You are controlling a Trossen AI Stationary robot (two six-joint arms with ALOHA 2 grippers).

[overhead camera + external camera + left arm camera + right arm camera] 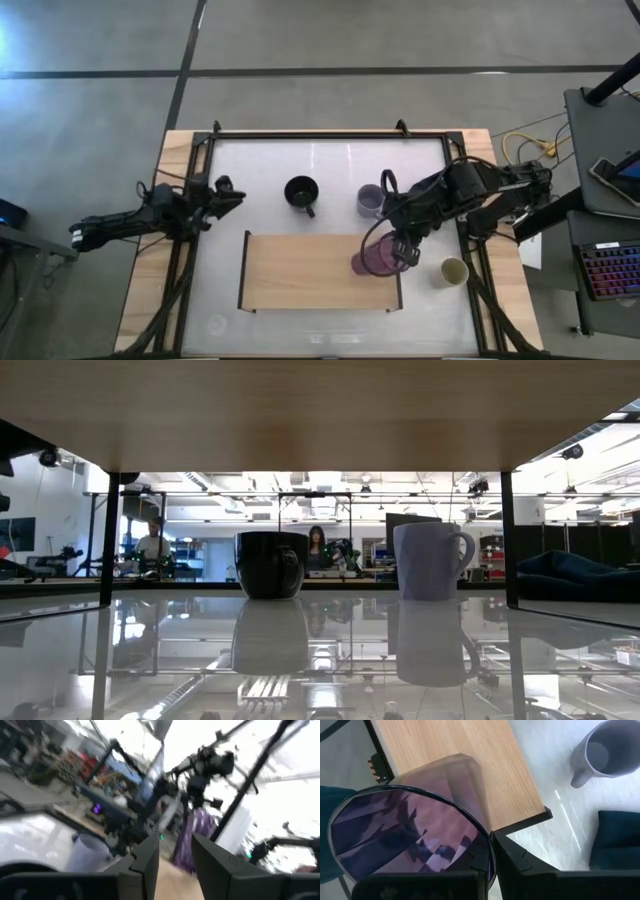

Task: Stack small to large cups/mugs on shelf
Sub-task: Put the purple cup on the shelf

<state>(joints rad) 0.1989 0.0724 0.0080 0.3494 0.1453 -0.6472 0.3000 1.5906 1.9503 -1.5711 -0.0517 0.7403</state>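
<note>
The right tool [400,252] grips the purple cup [374,260] over the shelf [300,270] at its 3 o'clock end. Nothing is stacked yet; the black mug [301,192], grey mug [370,201] and cream cup [454,271] wait on the surface [330,160]. The left tool [228,193] is moving, partly open, at 9 o'clock.

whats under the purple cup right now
The purple cup is gripped at its rim by the right gripper over the right end of the shelf. Wood shows beneath it; whether its base touches the board is hidden.
</note>
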